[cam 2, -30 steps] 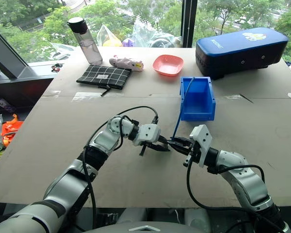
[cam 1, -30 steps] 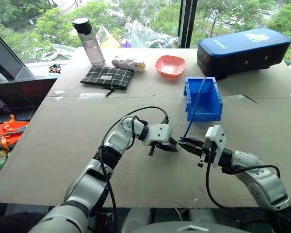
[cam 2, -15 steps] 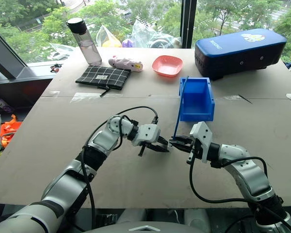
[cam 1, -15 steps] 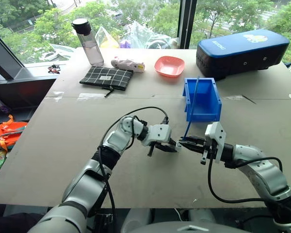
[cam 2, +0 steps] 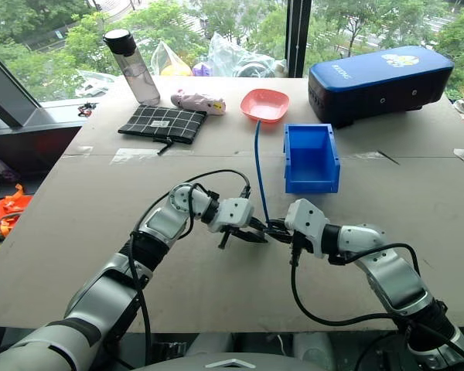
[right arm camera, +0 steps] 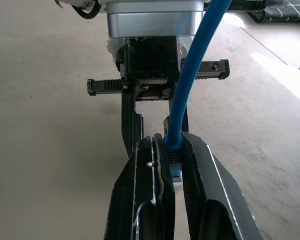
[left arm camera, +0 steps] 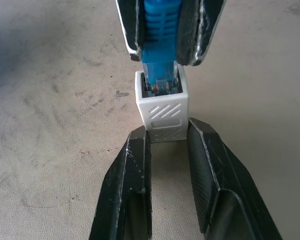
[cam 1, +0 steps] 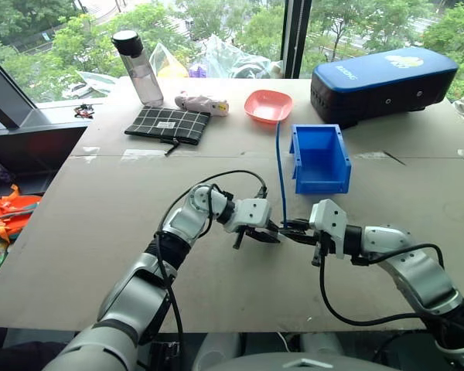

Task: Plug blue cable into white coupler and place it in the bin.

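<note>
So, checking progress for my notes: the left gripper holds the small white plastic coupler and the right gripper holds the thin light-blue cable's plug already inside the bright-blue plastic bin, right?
Not in the bin. The left wrist view shows the right gripper holding the plug at the white coupler, held by the left gripper, above the table; the bright-blue bin stands apart.

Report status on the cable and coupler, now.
Left gripper shut on white coupler. Right gripper shut on blue cable, plug at the socket mouth. Bin waiting beyond, path open.

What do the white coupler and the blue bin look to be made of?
White coupler: apparently moulded plastic, matte, with raised diagonal ribs on its side. Blue bin: likely rigid plastic, smooth and slightly glossy, uniform bright blue with thin straight walls.
</note>
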Action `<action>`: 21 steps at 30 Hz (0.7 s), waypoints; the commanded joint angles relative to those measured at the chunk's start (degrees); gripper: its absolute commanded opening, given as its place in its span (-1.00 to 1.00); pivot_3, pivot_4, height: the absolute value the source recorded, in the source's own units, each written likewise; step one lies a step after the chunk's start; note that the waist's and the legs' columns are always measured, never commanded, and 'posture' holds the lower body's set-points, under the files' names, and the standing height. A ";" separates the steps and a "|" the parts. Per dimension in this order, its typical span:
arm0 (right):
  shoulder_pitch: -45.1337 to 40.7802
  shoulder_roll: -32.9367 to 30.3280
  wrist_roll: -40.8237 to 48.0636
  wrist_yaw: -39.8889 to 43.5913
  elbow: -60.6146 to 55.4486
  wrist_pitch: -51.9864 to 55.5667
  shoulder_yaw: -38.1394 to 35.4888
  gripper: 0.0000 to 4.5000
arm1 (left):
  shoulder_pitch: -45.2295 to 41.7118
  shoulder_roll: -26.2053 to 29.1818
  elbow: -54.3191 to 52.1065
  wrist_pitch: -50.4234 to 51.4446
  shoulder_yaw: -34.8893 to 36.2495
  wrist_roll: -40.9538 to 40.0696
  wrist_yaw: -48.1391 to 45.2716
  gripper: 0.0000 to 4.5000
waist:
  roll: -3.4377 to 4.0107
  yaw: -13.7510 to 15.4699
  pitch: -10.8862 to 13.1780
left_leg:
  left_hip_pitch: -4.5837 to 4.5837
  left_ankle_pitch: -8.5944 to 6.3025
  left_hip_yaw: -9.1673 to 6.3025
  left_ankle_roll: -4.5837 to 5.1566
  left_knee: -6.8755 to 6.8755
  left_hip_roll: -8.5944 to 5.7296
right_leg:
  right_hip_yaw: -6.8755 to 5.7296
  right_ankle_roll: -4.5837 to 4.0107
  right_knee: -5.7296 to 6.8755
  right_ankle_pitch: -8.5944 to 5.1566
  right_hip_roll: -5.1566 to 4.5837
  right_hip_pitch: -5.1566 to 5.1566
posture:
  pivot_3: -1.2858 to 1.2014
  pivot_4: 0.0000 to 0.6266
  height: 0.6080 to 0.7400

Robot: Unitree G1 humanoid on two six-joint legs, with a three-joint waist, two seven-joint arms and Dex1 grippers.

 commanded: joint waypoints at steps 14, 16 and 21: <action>3.78 4.50 0.90 -1.44 3.97 4.57 -0.25 -1.00 | 3.22 -0.04 -6.79 6.35 0.80 -3.05 -0.14 -0.35 | 0.15 -0.31 -0.67 | 0.13 -0.04 -0.30 0.04 -0.13 0.00 | 0.10 -0.03 0.00 -0.01 0.17 0.00 | 0.03 -0.52 0.94; 4.13 6.54 5.18 -3.23 0.51 4.90 -6.14 -1.00 | 5.26 0.94 -12.78 12.65 3.74 -6.74 0.94 0.03 | 0.32 -0.27 -0.55 | 0.04 -0.03 -0.35 0.03 -0.14 -0.02 | 0.11 -0.03 0.01 -0.01 0.12 -0.02 | 0.03 -0.52 0.94; 2.75 7.69 19.11 -8.53 -9.30 14.16 -19.41 -1.00 | 14.71 6.15 -33.66 33.77 12.55 -18.25 6.71 0.88 | 0.76 -0.40 0.01 | -0.07 -0.04 -0.37 0.06 -0.12 -0.01 | 0.18 -0.03 0.08 0.00 -0.02 -0.15 | 0.03 -0.52 0.94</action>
